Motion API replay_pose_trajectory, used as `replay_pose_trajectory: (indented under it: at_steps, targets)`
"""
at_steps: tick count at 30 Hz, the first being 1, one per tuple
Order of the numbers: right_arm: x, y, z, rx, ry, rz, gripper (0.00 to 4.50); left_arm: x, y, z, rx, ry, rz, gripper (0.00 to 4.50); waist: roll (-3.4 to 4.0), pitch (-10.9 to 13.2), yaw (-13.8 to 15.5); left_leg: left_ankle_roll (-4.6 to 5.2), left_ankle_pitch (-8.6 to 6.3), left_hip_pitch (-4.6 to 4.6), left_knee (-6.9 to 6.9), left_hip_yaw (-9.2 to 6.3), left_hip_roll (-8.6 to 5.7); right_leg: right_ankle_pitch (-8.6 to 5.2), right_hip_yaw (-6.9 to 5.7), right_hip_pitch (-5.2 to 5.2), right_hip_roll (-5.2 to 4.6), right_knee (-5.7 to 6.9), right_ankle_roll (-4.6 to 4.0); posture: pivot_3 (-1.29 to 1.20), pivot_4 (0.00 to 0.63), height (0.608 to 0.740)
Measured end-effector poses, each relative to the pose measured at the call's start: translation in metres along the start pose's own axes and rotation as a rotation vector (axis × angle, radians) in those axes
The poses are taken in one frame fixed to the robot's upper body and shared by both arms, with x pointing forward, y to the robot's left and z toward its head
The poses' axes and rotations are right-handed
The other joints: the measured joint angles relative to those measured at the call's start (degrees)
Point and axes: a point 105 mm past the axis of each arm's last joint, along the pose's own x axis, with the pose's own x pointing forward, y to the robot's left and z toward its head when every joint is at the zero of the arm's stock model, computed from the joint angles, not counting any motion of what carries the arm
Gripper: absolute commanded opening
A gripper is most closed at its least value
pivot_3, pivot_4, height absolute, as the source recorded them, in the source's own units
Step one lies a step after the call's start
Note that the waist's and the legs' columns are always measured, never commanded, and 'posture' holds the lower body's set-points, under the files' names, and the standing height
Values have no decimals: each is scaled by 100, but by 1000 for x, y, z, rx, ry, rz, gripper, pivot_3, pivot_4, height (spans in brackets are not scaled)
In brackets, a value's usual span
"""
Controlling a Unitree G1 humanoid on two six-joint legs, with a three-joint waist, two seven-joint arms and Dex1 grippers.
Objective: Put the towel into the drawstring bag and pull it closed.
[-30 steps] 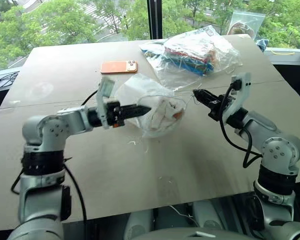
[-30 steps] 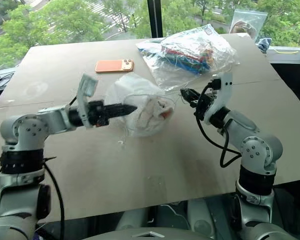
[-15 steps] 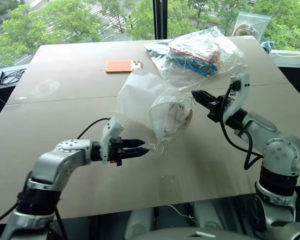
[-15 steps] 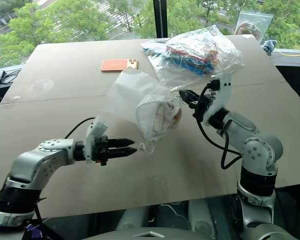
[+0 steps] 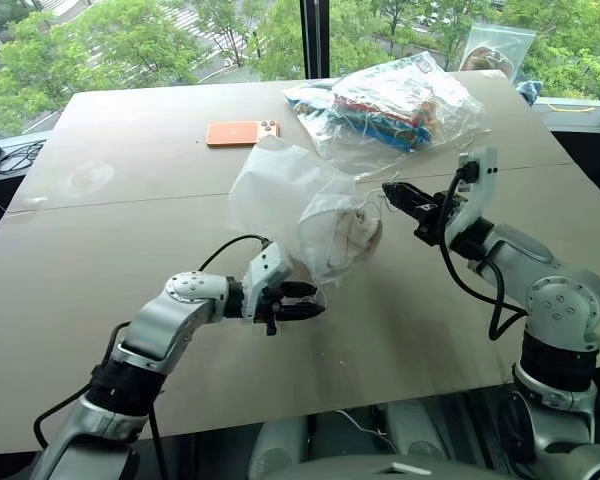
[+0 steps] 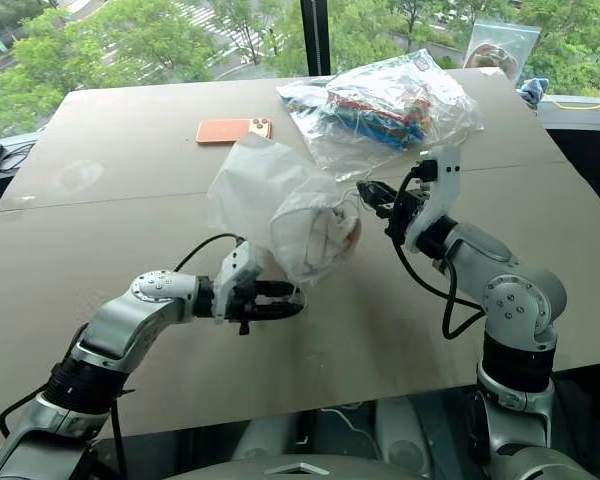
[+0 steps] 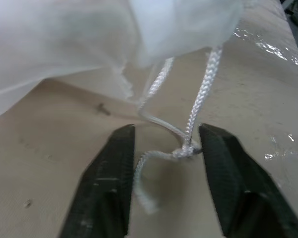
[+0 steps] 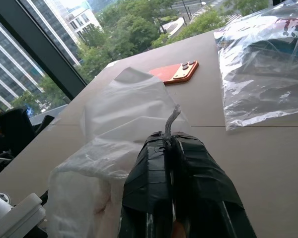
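The white drawstring bag (image 5: 295, 195) hangs bunched above the table, held up by one cord at its mouth. My right gripper (image 5: 390, 190) is shut on that cord, whose end (image 8: 172, 118) sticks up past the fingertips. Through the thin fabric the towel (image 5: 348, 232) shows as a pale lump in the bag's lower part. A second cord (image 7: 196, 99) dangles below the bag with a knot (image 7: 186, 148). My left gripper (image 7: 166, 136), low beneath the bag (image 5: 315, 303), is open with the knotted cord between its fingers.
An orange phone (image 5: 240, 132) lies at the back of the tan table (image 5: 100, 230). A clear plastic bag (image 5: 390, 105) with colourful contents lies behind the right gripper. Another small clear bag (image 5: 492, 45) stands at the far right edge by the window.
My left gripper left the bag's side, dropped down and moved right to the dangling cord, with its fingers narrowing. The right gripper stayed still, holding its cord.
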Motion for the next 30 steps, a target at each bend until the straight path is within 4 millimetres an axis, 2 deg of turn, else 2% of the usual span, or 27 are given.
replay_pose_trajectory:
  at_steps: [1,6,10,13,16,17,19,21,24,28,30]
  targets:
    - [0,0,0,0,-1,-2,0,1,0,0,-2,-4,-4,74,0,0,-3,0,0,0,0,1,0,0,0,0,0,0,0,0,150,740]
    - [0,-1,3,-4,-17,-12,0,2,3,0,-16,-27,9,74,0,0,-6,0,0,0,0,-1,1,0,0,0,0,0,0,0,150,740]
    - [-4,-9,16,-27,-92,-64,0,-23,33,13,-32,-142,221,74,0,0,-7,0,0,0,2,-3,4,0,-3,0,1,1,0,0,150,740]
    - [-13,-25,33,-100,-164,-166,0,-53,62,38,8,-278,458,74,0,0,21,0,0,-3,5,-3,3,1,-4,0,-2,0,1,0,150,740]
    - [-22,-40,58,-232,-241,-305,0,-90,87,76,101,-434,713,74,-1,0,56,0,0,-4,7,-2,-1,1,-3,0,-3,1,2,0,150,740]
    - [-27,-45,72,-313,-275,-367,0,-108,93,96,149,-513,811,74,-1,0,93,0,0,-4,7,-2,-4,1,-4,0,-3,1,2,0,150,740]
    - [-32,-49,86,-416,-300,-427,0,-121,98,112,183,-572,889,74,-2,-1,104,-1,0,-1,6,1,-6,1,-3,1,-3,2,1,0,150,740]
    - [-35,-56,106,-630,-300,-528,0,-140,111,138,225,-641,1024,74,-5,0,126,-1,1,-7,7,4,-26,2,-8,0,-3,0,2,0,150,740]
    - [-36,-52,129,-790,-357,-584,0,-158,113,171,302,-722,1118,74,-5,-1,122,-2,1,-5,6,3,-27,2,-5,0,-4,0,1,0,150,740]
    - [-42,-49,153,-945,-405,-646,0,-172,122,187,305,-756,1186,74,-6,0,123,-2,1,-12,5,2,-28,2,-5,-5,-7,-4,2,0,150,740]
    - [-45,-39,170,-1015,-451,-652,0,-182,128,197,311,-769,1214,74,-6,1,119,-2,1,-14,5,3,-28,2,-5,-7,-6,-5,2,0,150,740]
